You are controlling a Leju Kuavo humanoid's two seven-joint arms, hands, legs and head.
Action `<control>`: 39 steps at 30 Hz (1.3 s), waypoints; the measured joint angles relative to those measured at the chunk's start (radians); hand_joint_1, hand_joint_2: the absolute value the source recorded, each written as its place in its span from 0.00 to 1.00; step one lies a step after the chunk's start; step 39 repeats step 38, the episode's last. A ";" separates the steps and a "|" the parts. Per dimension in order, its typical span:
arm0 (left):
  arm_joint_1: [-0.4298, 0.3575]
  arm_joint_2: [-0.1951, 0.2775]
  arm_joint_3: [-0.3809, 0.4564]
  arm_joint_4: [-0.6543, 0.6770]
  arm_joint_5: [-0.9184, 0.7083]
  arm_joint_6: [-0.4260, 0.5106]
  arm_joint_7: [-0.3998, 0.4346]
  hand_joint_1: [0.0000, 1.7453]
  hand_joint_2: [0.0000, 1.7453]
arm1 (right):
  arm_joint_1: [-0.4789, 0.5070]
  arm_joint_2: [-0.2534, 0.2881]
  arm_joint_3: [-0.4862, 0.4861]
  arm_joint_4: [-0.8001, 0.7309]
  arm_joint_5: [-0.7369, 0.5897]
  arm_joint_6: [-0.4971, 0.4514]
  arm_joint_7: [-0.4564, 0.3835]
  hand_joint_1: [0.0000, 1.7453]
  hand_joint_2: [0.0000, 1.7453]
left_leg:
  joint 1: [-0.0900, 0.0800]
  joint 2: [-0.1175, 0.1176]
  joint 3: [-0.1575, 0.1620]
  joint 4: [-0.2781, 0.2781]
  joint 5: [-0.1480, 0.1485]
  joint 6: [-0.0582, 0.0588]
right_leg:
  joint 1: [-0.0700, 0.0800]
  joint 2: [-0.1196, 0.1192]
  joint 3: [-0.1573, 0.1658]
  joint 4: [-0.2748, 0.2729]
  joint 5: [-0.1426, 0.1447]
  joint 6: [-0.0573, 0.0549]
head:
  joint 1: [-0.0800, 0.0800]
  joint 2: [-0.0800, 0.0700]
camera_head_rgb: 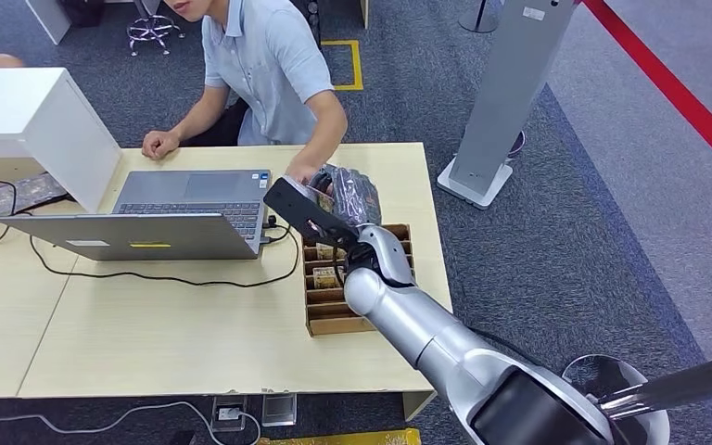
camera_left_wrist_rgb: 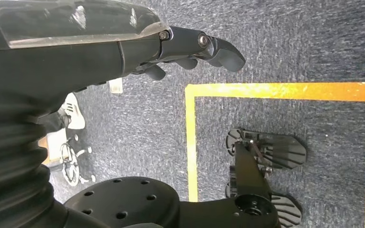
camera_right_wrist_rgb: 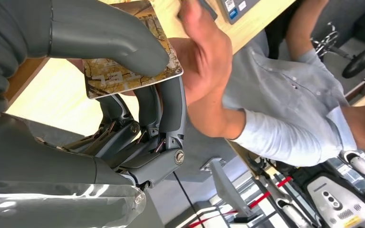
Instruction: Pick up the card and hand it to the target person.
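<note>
One thin, stiff card (camera_right_wrist_rgb: 132, 71), printed in mottled brown and gold, is sitting pinched between the right hand's (camera_right_wrist_rgb: 123, 80) grey thumb and dark fingers (camera_right_wrist_rgb: 171, 111), above the pale wooden worktop (camera_head_rgb: 195, 334). The person's hand (camera_right_wrist_rgb: 204, 57) is reaching it, so letting go only once their grip is firm seems wise. Left hand (camera_left_wrist_rgb: 190, 52) is hanging, fingers loosely curled, holding nothing.

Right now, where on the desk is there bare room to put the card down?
Free: the wide strip of desk between the laptop cable and the near edge. Crowded: around the divided box, where the right robot hand meets the person's hand.
</note>
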 joint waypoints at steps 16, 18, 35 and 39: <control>-0.001 0.000 -0.001 0.000 0.013 0.000 -0.018 0.00 1.00 | -0.067 0.032 0.041 0.108 0.042 -0.065 0.013 0.25 1.00 | 0.000 0.000 0.000 0.000 0.000 0.000 | 0.000 0.000 0.000 0.000 0.000 0.000 | 0.000 0.000; -0.001 0.000 -0.001 0.000 0.012 -0.002 -0.019 0.00 1.00 | -0.071 0.033 0.042 0.113 0.042 -0.071 0.010 0.00 1.00 | 0.000 0.000 0.000 0.000 0.000 0.000 | 0.000 0.000 0.000 0.000 0.000 0.000 | 0.000 0.000; 0.008 0.000 -0.018 0.000 0.038 -0.006 -0.051 0.00 0.00 | -0.038 0.022 0.023 0.088 -0.083 -0.106 -0.107 0.00 1.00 | 0.000 0.000 0.000 0.000 0.000 0.000 | 0.000 0.000 0.000 0.000 0.000 0.000 | 0.000 0.000; 0.013 0.000 -0.018 0.000 0.044 -0.007 -0.061 0.00 0.00 | -0.003 0.003 0.007 0.039 -0.113 -0.107 -0.125 0.00 1.00 | 0.000 0.000 0.000 0.000 0.000 0.000 | 0.000 0.000 0.000 -0.001 0.000 0.000 | 0.000 0.000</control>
